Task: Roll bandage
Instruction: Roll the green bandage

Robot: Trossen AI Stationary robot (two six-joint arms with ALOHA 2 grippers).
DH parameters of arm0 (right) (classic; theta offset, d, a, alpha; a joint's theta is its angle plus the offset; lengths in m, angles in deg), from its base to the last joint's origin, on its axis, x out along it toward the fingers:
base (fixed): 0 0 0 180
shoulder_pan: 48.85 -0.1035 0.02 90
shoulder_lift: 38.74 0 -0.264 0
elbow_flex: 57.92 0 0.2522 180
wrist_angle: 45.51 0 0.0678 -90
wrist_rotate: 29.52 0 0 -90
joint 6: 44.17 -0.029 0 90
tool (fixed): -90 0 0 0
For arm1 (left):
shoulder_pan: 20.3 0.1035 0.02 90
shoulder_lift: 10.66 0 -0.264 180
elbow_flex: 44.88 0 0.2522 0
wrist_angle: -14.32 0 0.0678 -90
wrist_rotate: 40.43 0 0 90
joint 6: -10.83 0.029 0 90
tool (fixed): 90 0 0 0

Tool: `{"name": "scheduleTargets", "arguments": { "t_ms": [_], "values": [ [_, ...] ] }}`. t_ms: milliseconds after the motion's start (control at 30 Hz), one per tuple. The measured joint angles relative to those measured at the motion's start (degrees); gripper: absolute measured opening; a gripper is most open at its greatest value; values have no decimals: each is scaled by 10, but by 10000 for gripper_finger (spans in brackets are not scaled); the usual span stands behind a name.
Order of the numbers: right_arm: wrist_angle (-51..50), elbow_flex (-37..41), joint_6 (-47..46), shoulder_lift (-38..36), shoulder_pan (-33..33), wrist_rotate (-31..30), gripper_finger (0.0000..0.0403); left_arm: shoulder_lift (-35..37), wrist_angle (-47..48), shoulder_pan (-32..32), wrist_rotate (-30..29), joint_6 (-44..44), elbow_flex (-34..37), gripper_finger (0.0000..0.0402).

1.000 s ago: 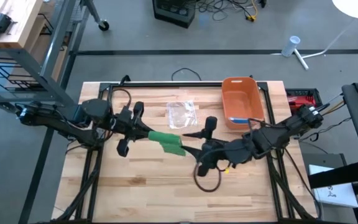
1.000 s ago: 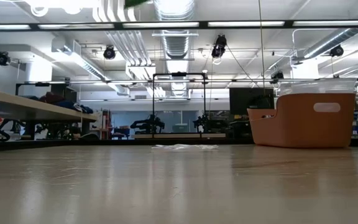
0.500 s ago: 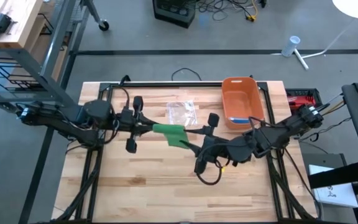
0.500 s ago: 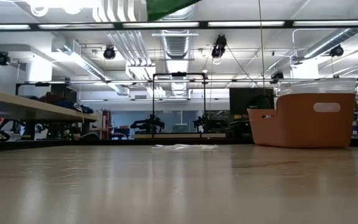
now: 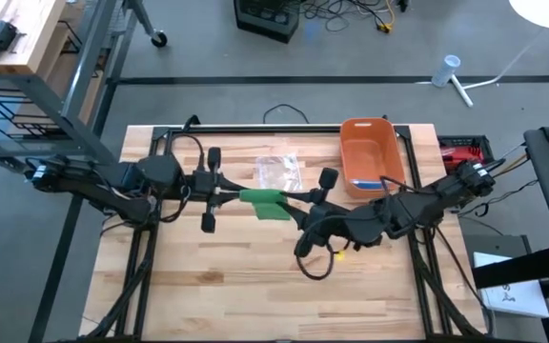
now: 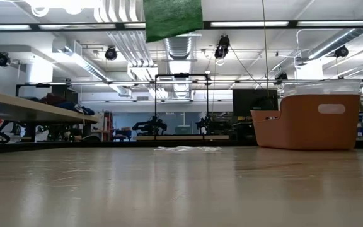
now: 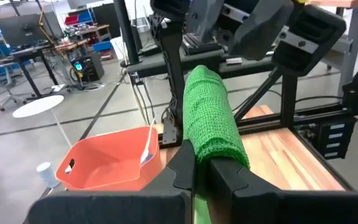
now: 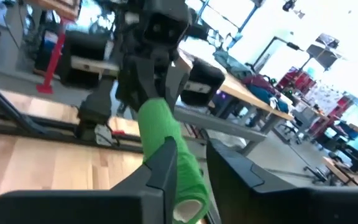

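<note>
A green bandage (image 5: pixel 265 202), partly rolled, is held in the air above the middle of the table. My left gripper (image 5: pixel 234 197) is shut on its left end. My right gripper (image 5: pixel 292 208) meets it from the right, open, with one finger on either side of the roll's other end (image 8: pixel 188 208), where a pale core shows. A gap shows between the roll and one right finger (image 8: pixel 229 169). I cannot tell whether the other finger touches it. In the low view a flat green piece of bandage (image 6: pixel 172 19) hangs in from the top. My left gripper pinches the end of the bandage roll (image 7: pixel 211 152) between its two fingers. The fingers come at it level, from the table's left, lying along the roll. The roll sticks out past the fingertips toward my right gripper, clear of the table.
An orange bin (image 5: pixel 372 152) stands at the far right of the table. A clear plastic wrapper (image 5: pixel 279 173) lies to its left, near the far edge. The wooden tabletop (image 5: pixel 255 286) nearer the front is bare.
My left gripper has gone a little toward the table's right and swung to point straight that way. The bandage has swung from a slant to lie nearly level between the two grippers, and a flat part of it has come down into the top of the low view.
</note>
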Motion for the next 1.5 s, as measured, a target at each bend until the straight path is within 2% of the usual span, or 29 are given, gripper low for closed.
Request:
{"name": "scheduleTargets", "arguments": {
  "t_ms": [400,667,933,1033,1200,1367,1500],
  "values": [
    [-59,0,-7,19,21,-15,5,-3,0,-3,-3,-7,1,6],
    [-121,0,-17,17,21,-48,0,3,-1,-9,2,-14,1,6],
    [-125,-8,8,14,9,-52,0,5,15,-10,-18,-14,1,6],
    [-124,-22,35,12,-4,-37,7,4,20,-10,-26,-14,0,6],
    [-120,-37,41,12,-3,55,45,3,22,-10,-33,-8,0,6],
    [-125,-34,17,13,26,57,97,3,24,-10,-24,7,0,6],
    [-126,-26,9,13,45,99,120,3,19,-13,-17,16,0,5]
  ]
}}
